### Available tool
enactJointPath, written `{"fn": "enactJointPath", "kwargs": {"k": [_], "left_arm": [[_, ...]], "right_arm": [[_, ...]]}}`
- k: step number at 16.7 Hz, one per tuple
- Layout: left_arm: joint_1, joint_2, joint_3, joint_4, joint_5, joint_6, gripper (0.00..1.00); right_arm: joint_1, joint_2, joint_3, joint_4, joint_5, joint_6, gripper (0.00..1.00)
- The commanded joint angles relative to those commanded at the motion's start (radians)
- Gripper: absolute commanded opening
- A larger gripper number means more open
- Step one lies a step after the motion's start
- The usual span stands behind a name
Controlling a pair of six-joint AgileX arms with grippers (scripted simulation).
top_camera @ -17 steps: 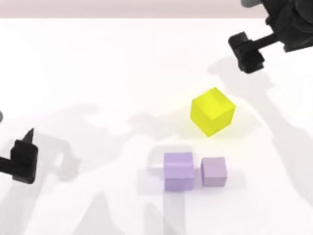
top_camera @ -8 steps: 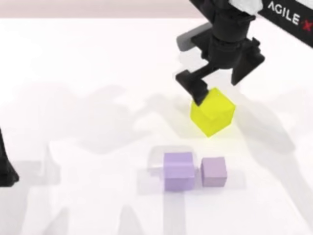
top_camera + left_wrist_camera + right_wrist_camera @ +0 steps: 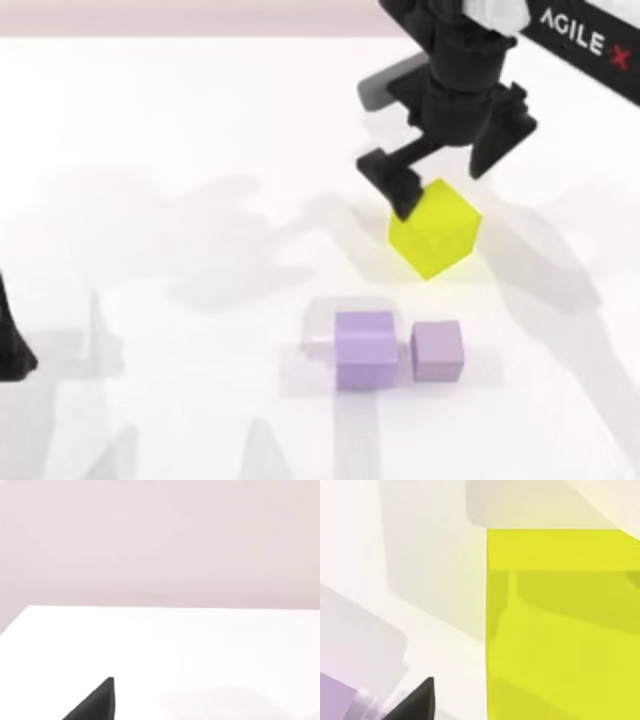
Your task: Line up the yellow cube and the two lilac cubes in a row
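A: Top view? Right gripper [image 3: 447, 170] sits spread over the yellow cube [image 3: 436, 229], right of centre. Two lilac cubes, the bigger [image 3: 365, 348] and the smaller [image 3: 437, 350], sit side by side nearer the front. Left arm [image 3: 12, 345] is parked at the left edge.

B: Left wrist view: bare table [image 3: 200, 650], can't tell its grip. Right wrist view: yellow cube [image 3: 560, 630] up close, lilac corner [image 3: 335, 700].

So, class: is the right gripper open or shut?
Open: the right gripper has its fingers spread over the yellow cube.
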State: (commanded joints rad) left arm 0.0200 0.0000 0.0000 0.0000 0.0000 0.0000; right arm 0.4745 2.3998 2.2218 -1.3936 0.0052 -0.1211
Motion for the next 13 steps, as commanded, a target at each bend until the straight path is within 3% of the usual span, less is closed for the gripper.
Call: {"fn": "enactJointPath", "kwargs": {"k": [7, 13], "left_arm": [[0.000, 0.000, 0.000, 0.000, 0.000, 0.000, 1.00], [0.000, 0.000, 0.000, 0.000, 0.000, 0.000, 1.00]], "right_arm": [[0.004, 0.032, -0.239, 0.277, 0.000, 0.003, 1.00], [0.005, 0.039, -0.269, 0.309, 0.000, 0.003, 1.00]]}}
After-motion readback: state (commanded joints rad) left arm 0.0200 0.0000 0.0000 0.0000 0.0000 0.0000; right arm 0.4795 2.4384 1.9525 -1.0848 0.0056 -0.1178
